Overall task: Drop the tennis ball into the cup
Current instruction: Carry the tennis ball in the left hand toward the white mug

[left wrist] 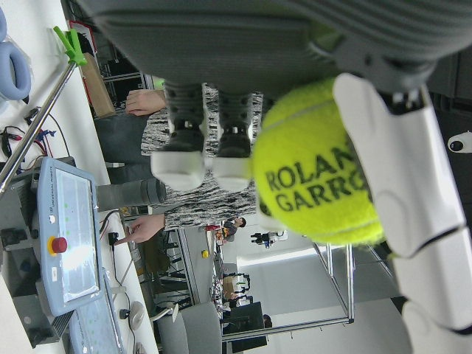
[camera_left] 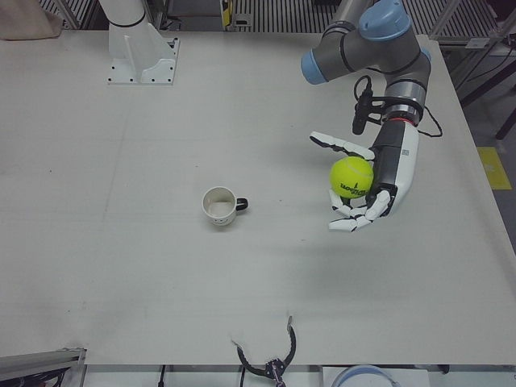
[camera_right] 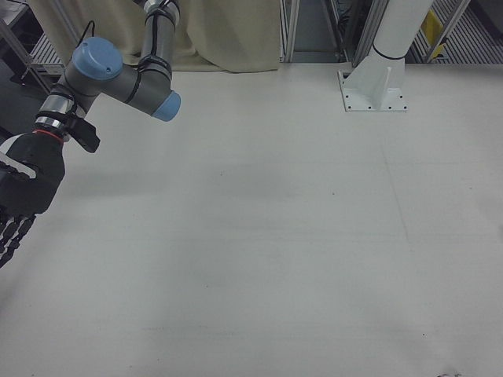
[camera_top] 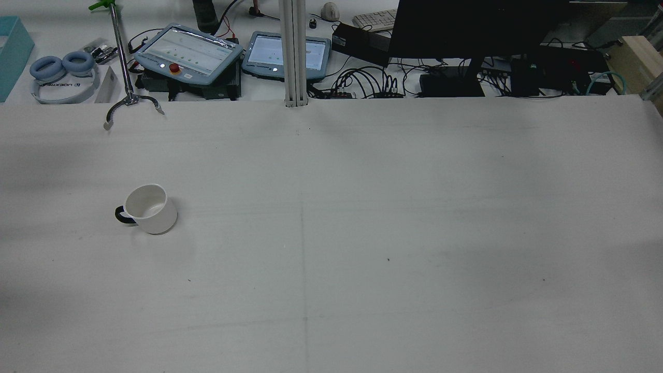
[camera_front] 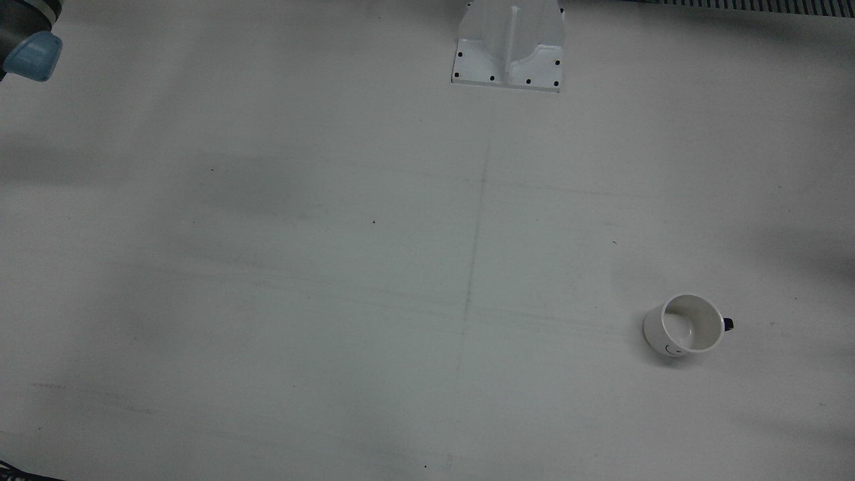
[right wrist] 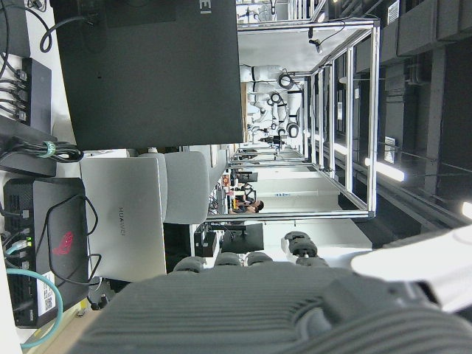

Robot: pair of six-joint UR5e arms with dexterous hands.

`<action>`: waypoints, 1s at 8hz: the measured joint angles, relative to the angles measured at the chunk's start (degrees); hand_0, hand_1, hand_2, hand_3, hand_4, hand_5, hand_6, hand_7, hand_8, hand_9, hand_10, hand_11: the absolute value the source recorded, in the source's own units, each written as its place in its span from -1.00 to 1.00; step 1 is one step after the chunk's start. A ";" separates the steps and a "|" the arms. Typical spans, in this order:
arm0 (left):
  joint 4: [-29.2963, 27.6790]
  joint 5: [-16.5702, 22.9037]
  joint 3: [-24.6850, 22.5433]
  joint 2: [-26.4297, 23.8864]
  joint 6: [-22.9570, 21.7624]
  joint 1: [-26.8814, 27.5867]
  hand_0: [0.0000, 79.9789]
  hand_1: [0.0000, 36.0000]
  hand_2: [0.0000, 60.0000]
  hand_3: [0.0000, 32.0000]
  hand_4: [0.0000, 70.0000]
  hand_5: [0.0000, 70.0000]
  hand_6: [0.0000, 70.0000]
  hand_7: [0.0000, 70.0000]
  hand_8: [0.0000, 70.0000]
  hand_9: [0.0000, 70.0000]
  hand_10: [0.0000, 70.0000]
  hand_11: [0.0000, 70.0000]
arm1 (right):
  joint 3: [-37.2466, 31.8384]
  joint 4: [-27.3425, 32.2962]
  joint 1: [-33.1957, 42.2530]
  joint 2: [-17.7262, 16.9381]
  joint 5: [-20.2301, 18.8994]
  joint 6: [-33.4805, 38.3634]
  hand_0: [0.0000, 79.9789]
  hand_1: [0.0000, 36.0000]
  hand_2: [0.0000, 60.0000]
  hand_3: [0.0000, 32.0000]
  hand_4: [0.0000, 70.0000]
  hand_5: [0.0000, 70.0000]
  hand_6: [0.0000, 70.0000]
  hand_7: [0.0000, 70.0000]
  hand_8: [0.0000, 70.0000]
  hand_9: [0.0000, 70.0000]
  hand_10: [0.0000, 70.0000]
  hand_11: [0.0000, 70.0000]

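A yellow tennis ball [camera_left: 351,178] sits in my left hand [camera_left: 379,181], whose fingers curl around it; the left hand view shows it close up [left wrist: 317,166] between the fingers [left wrist: 402,155]. The hand hovers above the table, to the right of the cup in the left-front view and well apart from it. The white cup [camera_left: 219,206] with a dark handle stands upright and empty; it also shows in the front view [camera_front: 685,325] and in the rear view [camera_top: 147,209]. My right hand [camera_right: 20,192] hangs at the far left edge of the right-front view, fingers spread, holding nothing.
A white arm pedestal [camera_front: 509,47] is bolted at the table's robot side. Beyond the far edge in the rear view lie teach pendants [camera_top: 189,52], headphones [camera_top: 62,70], a grabber tool [camera_top: 129,101] and a monitor [camera_top: 466,26].
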 measured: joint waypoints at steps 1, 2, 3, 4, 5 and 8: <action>-0.25 0.00 -1.16 1.42 0.10 0.02 0.31 -0.54 -0.88 -1.00 -0.37 -0.24 1.00 1.00 0.64 1.00 0.61 1.00 | 0.03 0.00 0.02 0.00 0.00 0.00 -1.00 -1.00 -1.00 -1.00 -1.00 -1.00 -1.00 -1.00 -1.00 -1.00 -1.00 -1.00; -0.44 0.07 -2.36 3.01 0.52 0.26 0.31 -0.54 -0.90 -1.00 -0.37 -0.24 1.00 1.00 0.62 1.00 0.58 1.00 | 0.05 0.00 0.03 0.00 0.00 0.00 -1.00 -1.00 -1.00 -1.00 -1.00 -1.00 -1.00 -1.00 -1.00 -1.00 -1.00 -1.00; -0.53 0.42 -3.38 4.05 2.06 1.19 0.32 -0.53 -0.89 -1.00 -0.36 -0.23 1.00 1.00 0.61 1.00 0.56 1.00 | 0.04 0.00 0.01 0.00 0.00 0.00 -1.00 -1.00 -1.00 -1.00 -1.00 -1.00 -1.00 -1.00 -1.00 -1.00 -1.00 -1.00; -0.57 0.92 -4.90 4.52 5.19 3.17 0.34 -0.50 -0.92 -1.00 -0.33 -0.25 1.00 1.00 0.60 1.00 0.55 1.00 | 0.01 0.00 -0.02 0.00 0.00 0.00 -1.00 -1.00 -1.00 -1.00 -1.00 -1.00 -1.00 -1.00 -1.00 -1.00 -1.00 -1.00; -0.41 1.18 -6.19 4.56 8.16 5.60 0.34 -0.50 -0.94 -1.00 -0.31 -0.24 1.00 1.00 0.59 1.00 0.54 1.00 | -0.04 0.00 -0.02 0.00 0.00 0.00 -1.00 -1.00 -1.00 -1.00 -1.00 -1.00 -1.00 -1.00 -1.00 -1.00 -1.00 -1.00; 1.08 1.26 -7.39 3.48 16.02 13.42 0.35 -0.50 -0.98 -1.00 -0.30 -0.27 1.00 1.00 0.55 1.00 0.46 1.00 | -0.08 0.00 -0.01 0.00 0.00 0.00 -1.00 -1.00 -1.00 -1.00 -1.00 -1.00 -1.00 -1.00 -1.00 -1.00 -1.00 -1.00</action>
